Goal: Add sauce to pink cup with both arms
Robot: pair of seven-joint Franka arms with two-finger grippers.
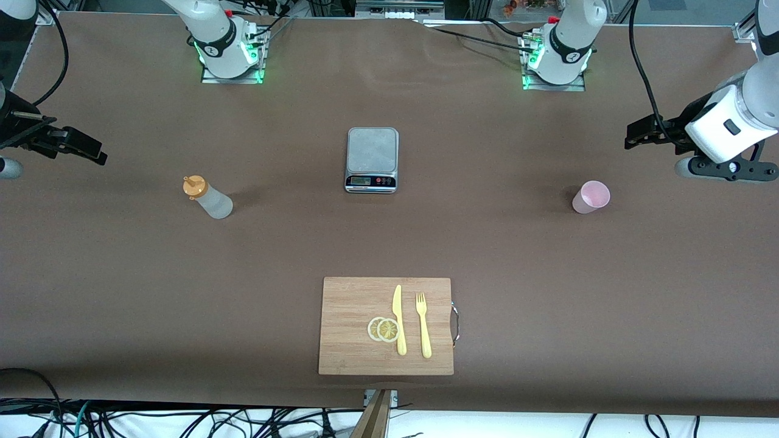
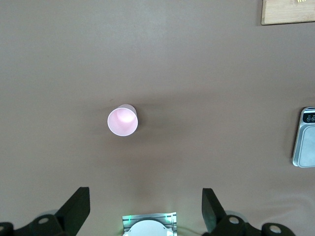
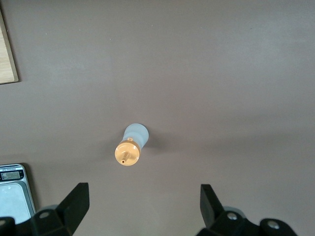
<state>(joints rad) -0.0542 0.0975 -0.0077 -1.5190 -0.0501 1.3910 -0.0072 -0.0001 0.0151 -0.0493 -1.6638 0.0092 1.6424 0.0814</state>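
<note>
The sauce bottle [image 1: 207, 198], frosted white with an orange cap, stands upright on the brown table toward the right arm's end. It also shows in the right wrist view [image 3: 131, 145], a little off from my right gripper [image 3: 144, 206], which is open and empty. In the front view my right gripper [image 1: 88, 151] hangs over the table's end. The pink cup [image 1: 591, 197] stands upright toward the left arm's end. It also shows in the left wrist view [image 2: 122, 120]. My left gripper [image 2: 144, 206] is open and empty, over the table's end [image 1: 636, 137] and apart from the cup.
A grey scale [image 1: 372, 159] sits mid-table between bottle and cup. A wooden cutting board [image 1: 347, 304] nearer the front camera carries a yellow knife [image 1: 398, 319], a yellow fork [image 1: 423, 325] and lemon slices [image 1: 383, 329]. Two other white arms stand on green-lit bases [image 1: 231, 58] along the table's edge.
</note>
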